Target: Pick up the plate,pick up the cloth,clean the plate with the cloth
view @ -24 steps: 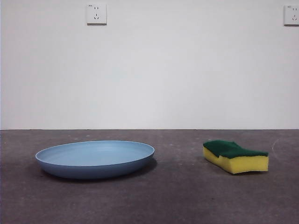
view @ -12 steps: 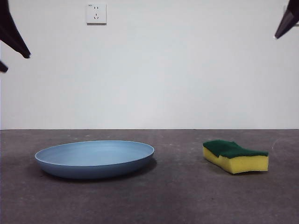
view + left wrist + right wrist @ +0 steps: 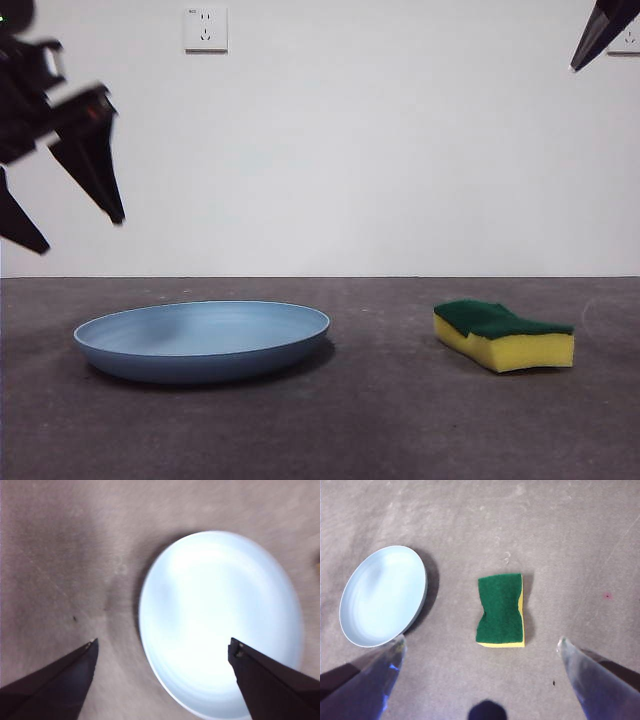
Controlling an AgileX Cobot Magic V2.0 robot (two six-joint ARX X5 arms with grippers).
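The light-blue plate [image 3: 203,340] lies flat on the dark table, left of centre. The cloth, a yellow sponge with a green top [image 3: 503,335], lies to its right, apart from it. My left gripper [image 3: 70,225] hangs open and empty above the plate's left side. In the left wrist view the plate [image 3: 220,620] lies below the open left gripper [image 3: 162,645]. My right gripper shows only as a black tip [image 3: 592,38] at the top right. In the right wrist view the open, empty right gripper [image 3: 481,640] is high above the sponge [image 3: 501,610], with the plate [image 3: 382,595] off to one side.
A white wall with two sockets [image 3: 206,29] stands behind the table's far edge. The grey table top [image 3: 380,420] runs to the front between plate and sponge. A faint red spot [image 3: 607,596] marks the table beyond the sponge.
My left gripper has come down and inward from the top left corner toward the plate. The right gripper's tip has edged slightly further into view. The plate and sponge have not moved.
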